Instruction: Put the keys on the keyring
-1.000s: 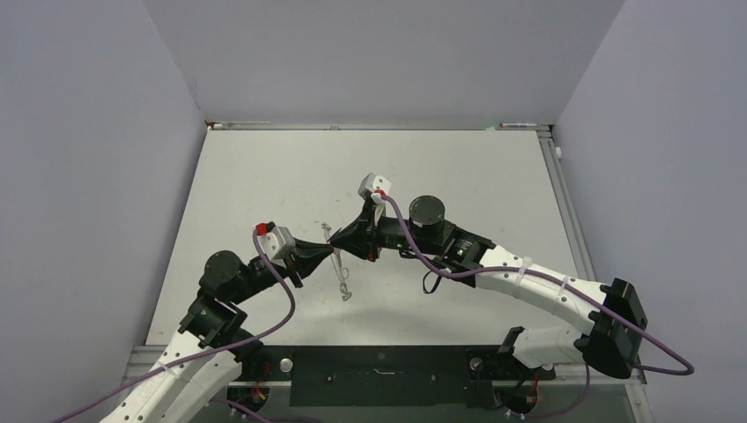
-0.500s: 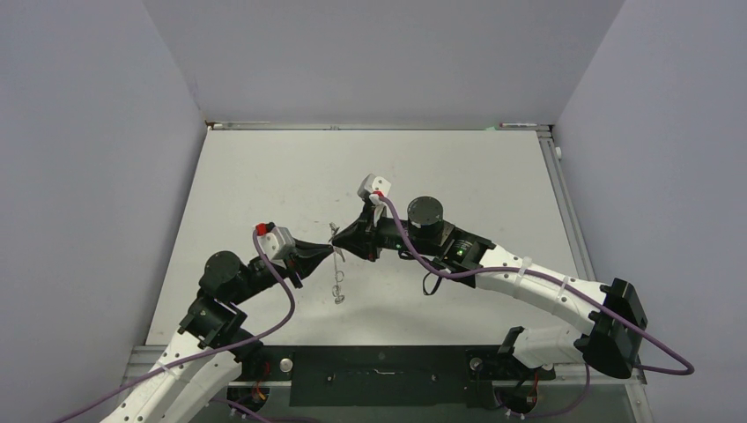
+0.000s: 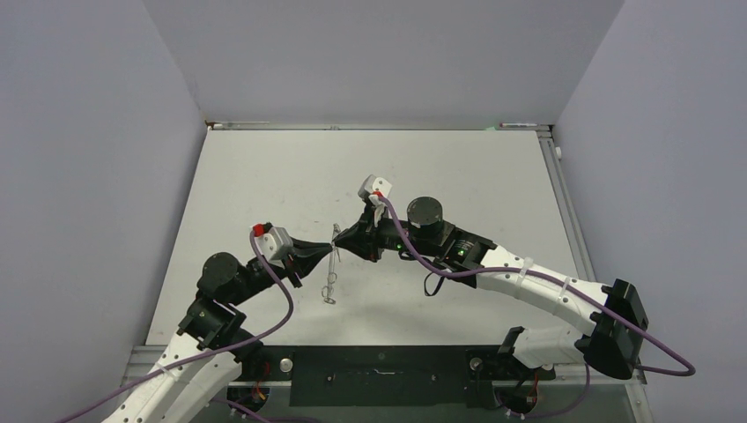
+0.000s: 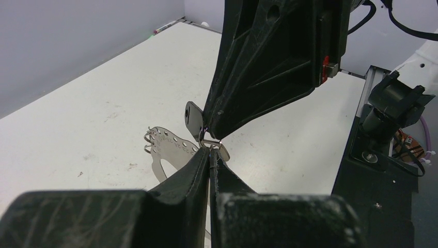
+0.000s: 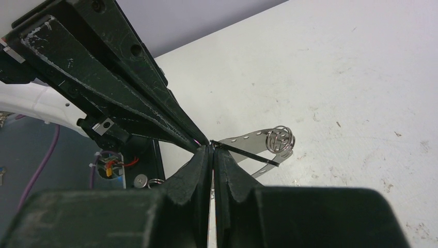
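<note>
**Mia:** The table is white and a bit scuffed, with pale grey walls on three sides. Two arms reach in from the near edge.

**Ben:** Where do they meet?

**Mia:** Over the middle of the table, a bit to the left. The left claw points right and the right claw points left. Their tips touch.

**Ben:** Are the claws wide?

**Mia:** No. Both are pinched tight, with no gap you can see between the fingers.

**Ben:** Where is the keyring?

**Mia:** It hangs down from the spot where the tips meet. It leans a little, with its low end nearer the arm bases. I cannot tell if that low end touches the table. In the left wrist view its silver rim runs right into the left claw's tips, so that claw has hold of it.

**Ben:** And the key?

**Mia:** Its silver head pokes out beside the tip of the right claw, which grips it. The rest is mostly hidden behind the black fingers. A bit of shiny metal shows right between the two tips.

**Ben:** Is the key on the ring?

**Mia:** I cannot tell. It is too small, and the claws cover that spot.

**Ben:** Anything else?

**Mia:** A bunch of small loops sits at the far end of the ring.
</note>
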You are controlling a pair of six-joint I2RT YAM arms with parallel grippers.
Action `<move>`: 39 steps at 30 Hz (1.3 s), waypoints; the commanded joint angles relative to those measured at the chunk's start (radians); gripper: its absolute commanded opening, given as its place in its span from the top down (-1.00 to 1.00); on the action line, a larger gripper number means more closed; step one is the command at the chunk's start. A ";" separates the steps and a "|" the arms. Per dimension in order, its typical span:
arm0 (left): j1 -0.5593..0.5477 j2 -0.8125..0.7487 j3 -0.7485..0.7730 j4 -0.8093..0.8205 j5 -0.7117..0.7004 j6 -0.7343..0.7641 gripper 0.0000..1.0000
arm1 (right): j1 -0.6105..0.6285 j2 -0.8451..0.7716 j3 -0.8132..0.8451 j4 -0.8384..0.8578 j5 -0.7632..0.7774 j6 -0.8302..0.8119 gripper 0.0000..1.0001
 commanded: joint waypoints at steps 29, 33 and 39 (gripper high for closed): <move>0.007 -0.068 0.002 0.066 -0.082 0.011 1.00 | 0.009 -0.044 -0.020 0.073 -0.001 0.048 0.89; 0.007 -0.069 0.002 0.066 -0.085 0.011 1.00 | 0.010 -0.061 -0.022 0.086 0.008 0.053 0.90; 0.007 -0.068 0.002 0.066 -0.083 0.011 1.00 | 0.009 -0.100 -0.019 0.120 0.005 0.065 0.90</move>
